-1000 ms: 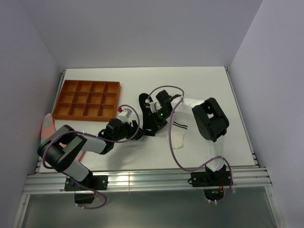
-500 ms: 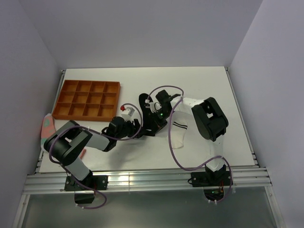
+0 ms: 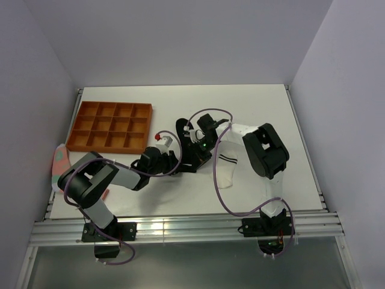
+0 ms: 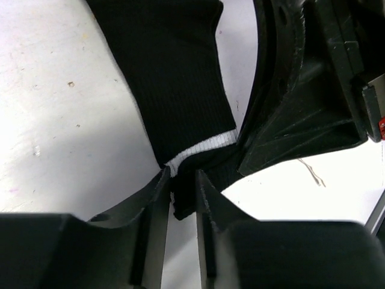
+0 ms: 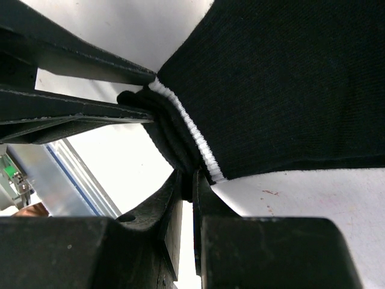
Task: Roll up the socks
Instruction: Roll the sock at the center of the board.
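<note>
1. Cuff of the black sock (image 4: 174, 90) sits between the fingers of my left gripper (image 4: 181, 183), pinched at its white-striped edge.
2. My right gripper (image 5: 185, 180) is clamped on that same cuff, jaws nearly touching, fabric bunched between them.
3. Both grips meet mid-table (image 3: 258, 108), nose to nose.
4. Just to their right lies the white sock (image 3: 224, 170), flat, beside my right arm.

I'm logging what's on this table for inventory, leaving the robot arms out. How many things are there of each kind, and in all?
Socks: 2, a black sock and a white sock
Orange tray: 1
Pink fabric piece: 1
Total: 4
</note>
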Available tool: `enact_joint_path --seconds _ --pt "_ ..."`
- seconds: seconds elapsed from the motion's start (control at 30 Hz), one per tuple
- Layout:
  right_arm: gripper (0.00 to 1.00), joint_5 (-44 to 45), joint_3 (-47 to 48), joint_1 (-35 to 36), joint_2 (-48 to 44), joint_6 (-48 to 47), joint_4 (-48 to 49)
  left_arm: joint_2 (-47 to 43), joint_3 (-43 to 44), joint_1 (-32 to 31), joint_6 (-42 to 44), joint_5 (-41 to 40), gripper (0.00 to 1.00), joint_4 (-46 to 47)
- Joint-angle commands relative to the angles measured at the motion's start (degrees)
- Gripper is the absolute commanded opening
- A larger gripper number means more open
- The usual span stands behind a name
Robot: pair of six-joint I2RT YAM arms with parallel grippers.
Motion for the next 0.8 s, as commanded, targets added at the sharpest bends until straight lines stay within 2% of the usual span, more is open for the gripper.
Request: enact_joint_path --seconds 0.0,0.2,0.33,0.37,0.43,0.53,0.77 --pt "0.01 3.0 1.2 -0.2 1.1 -1.1 -1.6 1.5 1.6 -1.1 1.0 -1.3 0.27 -5.4" --pt "0.04 5.5 0.7 -0.2 -0.4 -1.4 -0.7 0.6 4.6 -2.6 -1.1 -4.4 0.10 -11.7" --pt "0.26 7.3 0.2 -0.2 -2.2 -1.9 -0.2 0.1 7.5 -3.3 -2.2 -7.1 0.01 -21.0" --pt "0.33 7.6 0.2 -0.2 -2.6 -1.9 -0.1 0.0 8.1 -3.4 -2.3 -7.8 0.00 -22.7" --pt "0.40 8.9 0.2 -0.3 -3.9 -1.9 0.2 -0.5 9.9 -3.5 -2.8 -8.6 0.00 -25.5" --pt "0.47 10.8 0.4 -0.5 -5.4 -2.1 0.3 -1.5 11.7 -4.0 -3.5 -10.2 0.00 -30.7" --pt "0.52 10.7 -0.2 -4.3 -9.0 -2.6 0.9 -3.4 15.1 -4.8 -4.6 -10.9 0.00 -39.4"
